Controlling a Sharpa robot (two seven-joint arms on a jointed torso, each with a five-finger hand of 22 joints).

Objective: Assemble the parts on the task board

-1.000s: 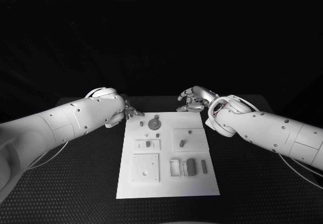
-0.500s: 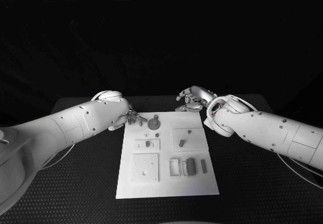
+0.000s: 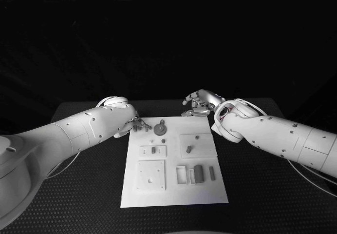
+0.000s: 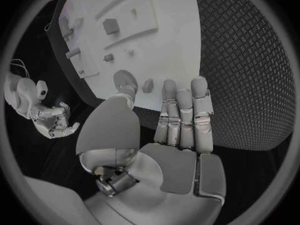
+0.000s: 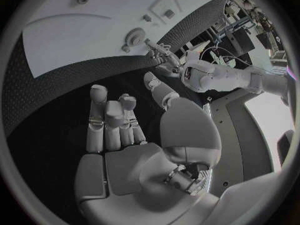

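The white task board (image 3: 211, 191) lies in the middle of the black table with small grey parts on it. A round gear-like part (image 3: 160, 129) sits near its far edge. My left hand (image 3: 138, 125) rests at the board's far left corner, just beside that round part (image 4: 125, 78). Its fingers (image 4: 180, 110) are stretched out and the left hand (image 4: 178, 135) holds nothing. My right hand (image 3: 199, 105) hangs over the table beyond the board's far edge. With fingers loosely bent, the right hand (image 5: 119, 130) is empty.
More parts lie on the board: a small block (image 3: 154, 150) at mid-left, a peg (image 3: 189, 149) at mid-right, upright pieces (image 3: 199, 174) near the front. Black table mat (image 3: 267, 195) surrounds the board on every side.
My left arm has swung inward, bringing its hand a little closer to the round part. The right hand has hardly moved.
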